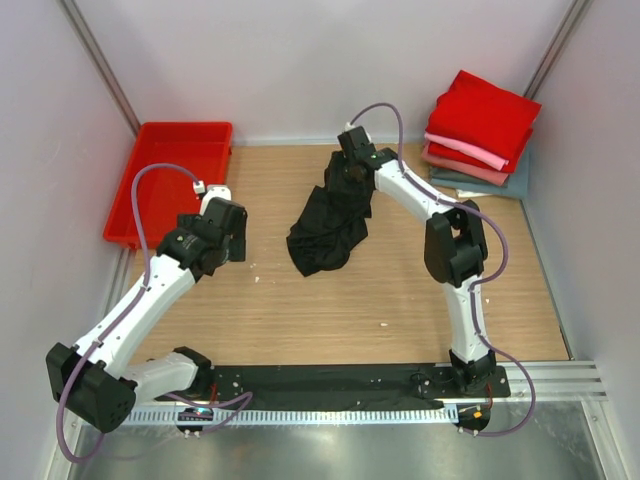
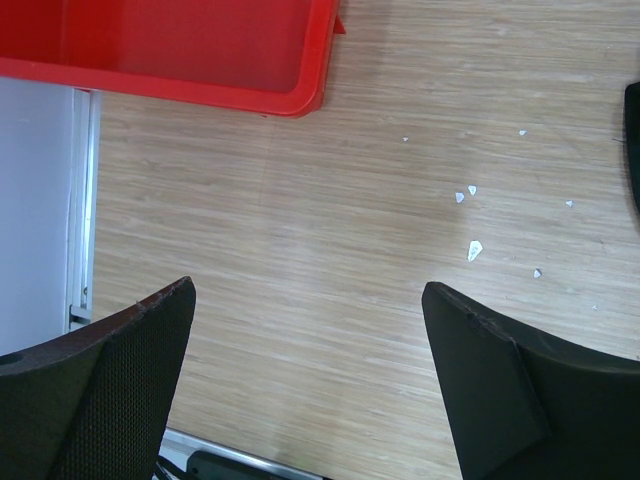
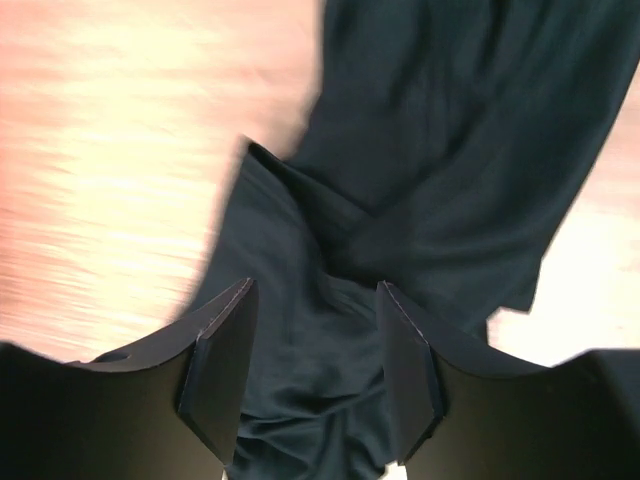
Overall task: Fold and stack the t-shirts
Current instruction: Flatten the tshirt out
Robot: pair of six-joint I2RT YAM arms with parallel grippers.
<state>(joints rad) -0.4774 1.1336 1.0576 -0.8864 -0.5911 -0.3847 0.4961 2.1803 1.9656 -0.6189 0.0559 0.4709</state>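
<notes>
Our left jaws gape wide, holding nothing, above the worktop (image 2: 300, 200); our right jaws stand half open, the black t-shirt (image 3: 440, 150) between them, unclamped.

Our left arm (image 1: 140, 300) angles forward from a low elbow, its left gripper (image 2: 310, 300) spread wide and facing down. Our right arm (image 1: 468, 300) reaches far forward, its right gripper (image 3: 315, 300) pointing down with jaws partly apart.

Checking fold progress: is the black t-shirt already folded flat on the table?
No, the black t-shirt lies crumpled in a bunched, uneven heap on the wooden table.
</notes>
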